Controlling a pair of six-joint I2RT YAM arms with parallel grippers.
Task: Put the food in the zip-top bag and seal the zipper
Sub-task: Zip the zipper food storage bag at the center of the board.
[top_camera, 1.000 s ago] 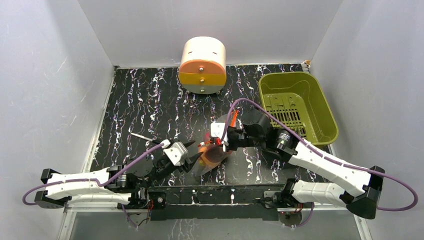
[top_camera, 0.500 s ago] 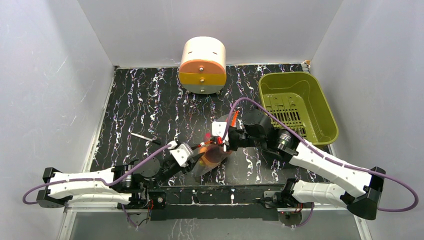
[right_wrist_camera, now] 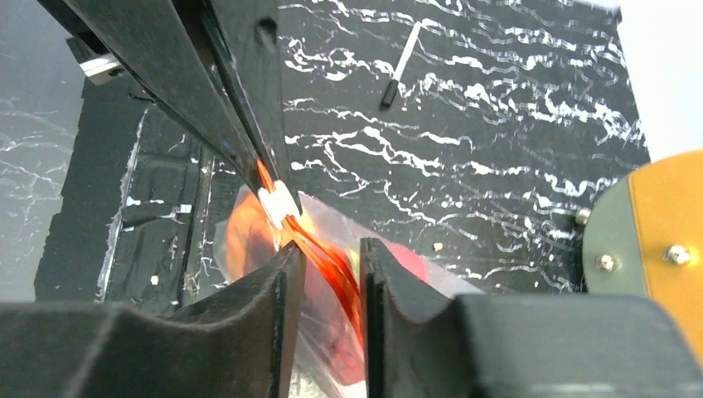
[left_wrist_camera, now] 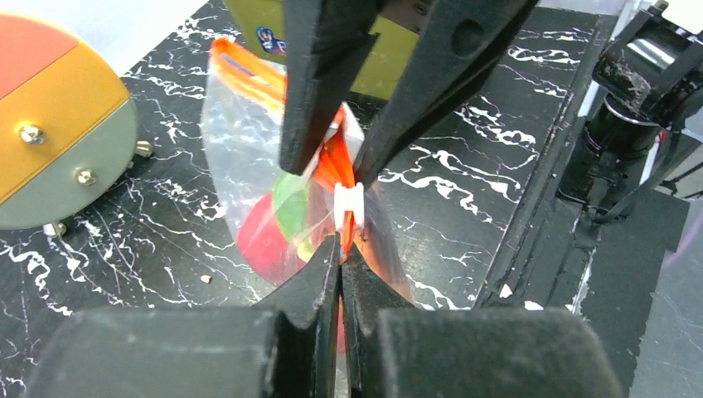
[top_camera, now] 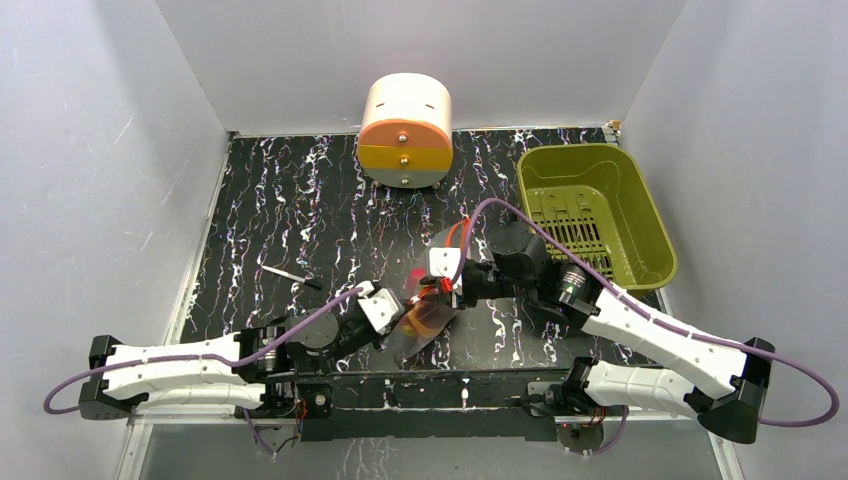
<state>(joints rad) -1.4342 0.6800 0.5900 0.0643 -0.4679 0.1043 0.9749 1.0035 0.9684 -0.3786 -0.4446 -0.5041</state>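
From above, the bag [top_camera: 410, 340] of food [top_camera: 428, 316] is seen between left hand [top_camera: 400, 318] and right hand [top_camera: 436, 292]. At the left wrist, the left hand is shut tight on the zipper [left_wrist_camera: 336, 166], with the slider [left_wrist_camera: 349, 207] just ahead. At the right wrist, the right hand is barely parted astride the zipper, gripping nothing. The slider should be caught, then drawn straight, with the bag kept taut.

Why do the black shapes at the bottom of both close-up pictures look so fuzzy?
Left wrist view: the left pincer, shut on the zipper, sits too near the lens to focus; the white slider is crisp. Right wrist view: the right pincer blurs likewise, the marbled table is sharp.
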